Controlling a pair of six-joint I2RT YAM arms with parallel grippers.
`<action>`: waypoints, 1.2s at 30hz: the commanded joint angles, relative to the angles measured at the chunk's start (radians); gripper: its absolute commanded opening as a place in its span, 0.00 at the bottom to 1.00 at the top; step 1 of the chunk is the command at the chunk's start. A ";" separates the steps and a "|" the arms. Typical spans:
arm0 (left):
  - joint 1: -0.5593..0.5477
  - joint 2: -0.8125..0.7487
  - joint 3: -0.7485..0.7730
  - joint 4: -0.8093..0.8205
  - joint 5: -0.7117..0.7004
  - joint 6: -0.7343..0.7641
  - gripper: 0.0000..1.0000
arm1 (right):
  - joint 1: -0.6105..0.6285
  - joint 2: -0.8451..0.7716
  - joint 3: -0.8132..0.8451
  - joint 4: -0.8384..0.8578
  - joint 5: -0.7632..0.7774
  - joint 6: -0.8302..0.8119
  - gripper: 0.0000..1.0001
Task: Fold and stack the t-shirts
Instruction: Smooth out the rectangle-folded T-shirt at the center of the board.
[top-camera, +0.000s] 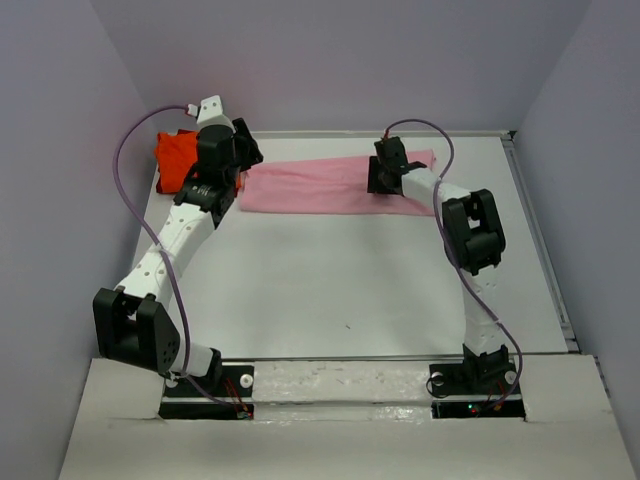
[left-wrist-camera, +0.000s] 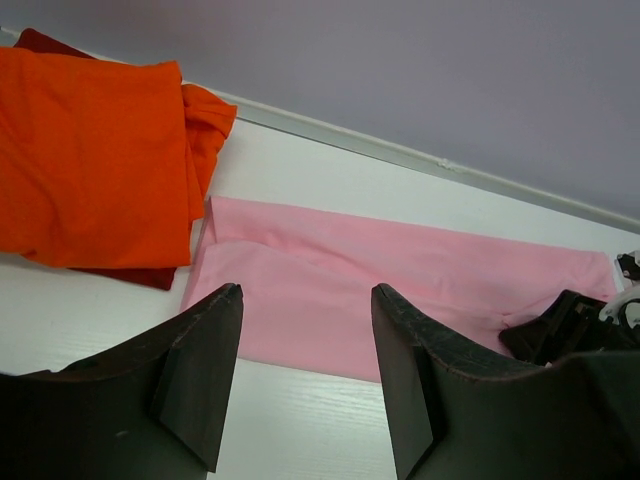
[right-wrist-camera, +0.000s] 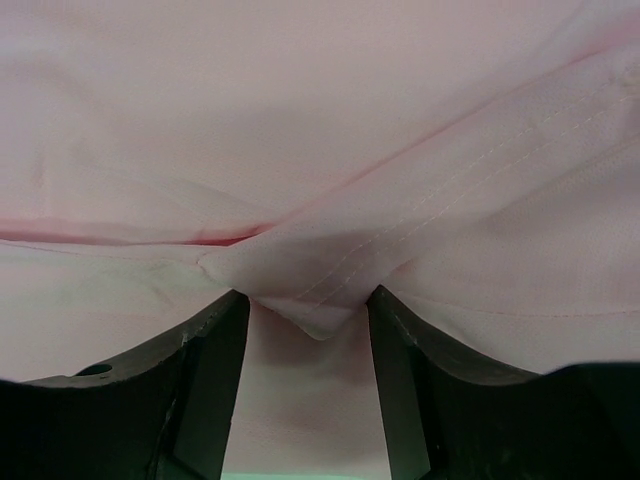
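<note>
- The white worktop (top-camera: 350, 290) spreads out beneath both my grippers and carries three shirts, a dark red one lying under the orange-red one.
- The pink t-shirt (top-camera: 310, 185) lies as a long, flat band. It runs from under my left gripper (left-wrist-camera: 306, 300) across to my right gripper (right-wrist-camera: 308, 310). Its near edge shows in the gap between my left fingers.
- The orange-red t-shirt (left-wrist-camera: 90, 150) sits loosely folded ahead of my left gripper and off to its left. It is just beside the pink band's left end; I cannot tell whether the two touch.
- My left gripper hangs above the pink band's left end, jaws apart, with nothing between them.
- My right gripper is down close on the pink band's right end, so pink cloth fills its whole view. Its jaws stand apart, and a stitched fold of the pink cloth pokes into the gap without being pinched.
</note>
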 joint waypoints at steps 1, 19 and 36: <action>0.015 -0.027 -0.008 0.036 0.029 -0.001 0.64 | -0.003 0.016 0.098 -0.034 0.033 -0.035 0.57; 0.047 -0.013 -0.011 0.042 0.075 -0.019 0.64 | -0.003 0.242 0.443 -0.114 0.077 -0.103 0.57; 0.047 -0.022 -0.014 0.047 0.089 -0.010 0.64 | -0.003 0.116 0.460 -0.083 -0.023 -0.196 0.59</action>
